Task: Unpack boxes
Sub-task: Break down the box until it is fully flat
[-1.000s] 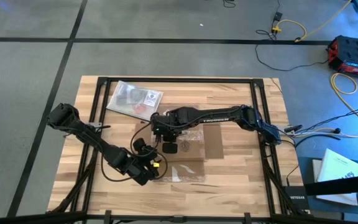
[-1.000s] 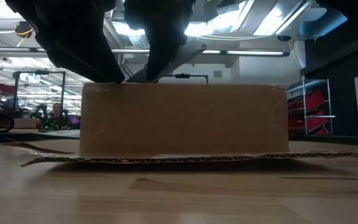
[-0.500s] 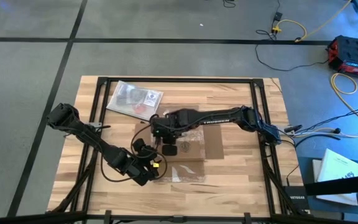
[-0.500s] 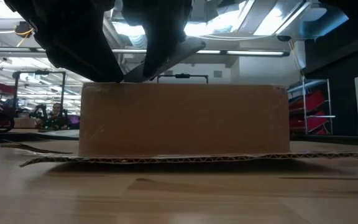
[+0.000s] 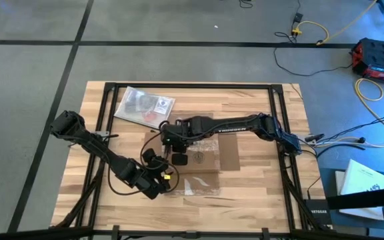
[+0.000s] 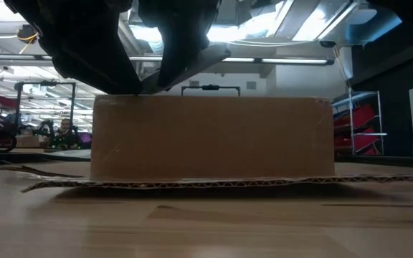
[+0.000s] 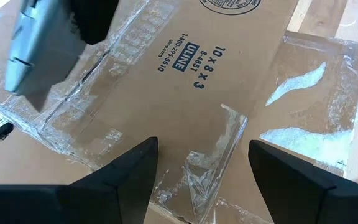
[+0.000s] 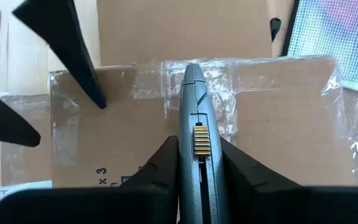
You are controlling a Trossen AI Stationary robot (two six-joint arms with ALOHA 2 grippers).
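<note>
The shallow brown cardboard box lies mid-table, its top flaps taped shut and a loose flap flat on the wood. My right gripper is shut on a grey box cutter that reaches over the box's taped top. My left gripper stands open over the box's near left part, near the cutter. Its two dark fingers also show in the right wrist view. My right gripper pinches the cutter's grey handle between its two fingers, which lie along it. They come slanting down from the table's right side. The cutter's tip is at the clear tape on the box's top. Whether my left gripper's fingertips touch the box top, I cannot tell.
A clear plastic bag with a red object lies on the far left of the table, beyond the box. A black frame runs round the tabletop. Bare wood lies to the box's right.
My right gripper has tipped a little with the cutter, which stands slightly steeper in the low view with its tip still at the box's top. The box and my left gripper have kept still.
</note>
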